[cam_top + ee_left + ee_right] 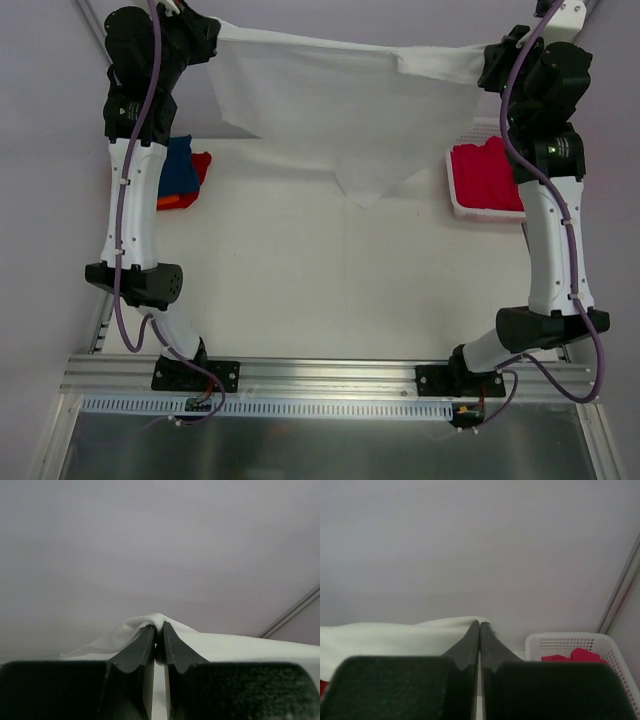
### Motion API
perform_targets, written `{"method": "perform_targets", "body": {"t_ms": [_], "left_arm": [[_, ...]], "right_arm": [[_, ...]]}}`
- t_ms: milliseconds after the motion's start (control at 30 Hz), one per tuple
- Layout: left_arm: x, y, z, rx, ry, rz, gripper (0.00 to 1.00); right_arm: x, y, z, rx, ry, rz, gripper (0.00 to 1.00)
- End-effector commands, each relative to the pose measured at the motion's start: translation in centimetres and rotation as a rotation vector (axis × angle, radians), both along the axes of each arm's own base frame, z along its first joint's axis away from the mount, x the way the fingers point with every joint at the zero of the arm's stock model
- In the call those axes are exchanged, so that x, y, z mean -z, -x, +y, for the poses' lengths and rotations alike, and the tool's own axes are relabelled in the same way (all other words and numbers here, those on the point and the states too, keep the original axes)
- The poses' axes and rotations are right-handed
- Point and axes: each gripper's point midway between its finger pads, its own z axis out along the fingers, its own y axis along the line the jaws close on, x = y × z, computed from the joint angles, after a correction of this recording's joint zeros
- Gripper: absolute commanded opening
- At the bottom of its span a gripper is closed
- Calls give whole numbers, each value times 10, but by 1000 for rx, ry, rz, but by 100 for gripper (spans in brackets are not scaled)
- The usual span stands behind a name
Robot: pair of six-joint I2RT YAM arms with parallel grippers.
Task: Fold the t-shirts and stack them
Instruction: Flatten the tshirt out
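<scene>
The large white t-shirt (340, 110) hangs stretched in the air between both grippers above the far side of the table, its lowest corner dangling near the middle. My left gripper (212, 32) is shut on its left top edge; the cloth (150, 622) bunches over the fingertips in the left wrist view. My right gripper (487, 62) is shut on its right top edge, with the cloth (395, 635) trailing left in the right wrist view. A navy blue t-shirt (180, 165) and an orange-red one (195, 180) lie at the left behind my left arm. A crimson-pink t-shirt (487, 178) lies in the basket.
A white plastic lattice basket (455, 195) stands at the right side of the table, partly behind my right arm; it also shows in the right wrist view (560, 642). The white table (320, 280) reaches to a metal rail at the near edge. Pale walls enclose the back.
</scene>
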Motion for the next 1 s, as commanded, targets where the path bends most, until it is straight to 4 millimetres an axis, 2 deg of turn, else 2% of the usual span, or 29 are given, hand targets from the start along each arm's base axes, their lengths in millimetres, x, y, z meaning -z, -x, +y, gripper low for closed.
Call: {"method": "perform_targets", "body": {"t_ms": [0,33,67,100,133,167,200,233,267,333,367,400,433,467,500,533,567,600,633,700,733,800,833,967], "left_arm": [[-28,16,8,69,78,-41,0],[-28,17,11,63,79,-39,0],[-27,20,13,60,78,-37,0],[-26,21,13,59,78,-35,0],[-25,21,13,61,78,-30,0],[-18,20,13,64,81,-12,0],[-11,17,12,65,80,2,0],[-6,16,12,67,86,16,0],[16,8,11,67,88,71,0],[39,1,9,70,96,119,0],[68,-3,7,75,100,185,0],[83,-4,7,72,103,217,0],[90,-1,7,73,111,226,0],[132,-5,7,62,113,314,0],[151,-5,7,59,114,348,0],[156,-1,7,58,126,345,0],[200,2,8,48,126,428,0],[217,5,7,48,134,457,0],[252,16,7,45,150,526,0],[277,25,3,61,176,562,0],[299,36,1,64,196,598,0],[318,49,-3,66,208,636,0],[332,62,-5,67,206,659,0],[349,94,-11,69,215,691,0]], "right_arm": [[-68,30,-5,-13,-44,-194,0],[-72,34,-5,-15,-49,-216,0],[-66,43,-6,-11,-49,-220,0],[-75,50,-6,-9,-57,-280,0],[-69,53,-3,-12,-59,-287,0],[-38,45,0,-7,-40,-231,0],[-40,54,0,-9,-48,-251,0],[-26,51,2,-15,-54,-220,0],[10,39,6,-26,-71,-139,0],[39,42,13,-52,-101,-86,0],[56,42,16,-61,-116,-53,0],[91,43,21,-69,-140,14,0],[109,46,29,-88,-148,50,0],[126,48,34,-98,-149,83,0],[156,56,43,-116,-175,153,0],[169,61,47,-127,-178,182,0],[188,67,49,-129,-180,233,0],[205,74,52,-133,-182,282,0],[225,86,57,-156,-205,324,0],[245,100,64,-177,-216,371,0],[254,111,61,-170,-224,380,0],[262,123,62,-175,-224,404,0],[264,128,59,-166,-226,407,0],[255,153,51,-158,-232,394,0]]}}
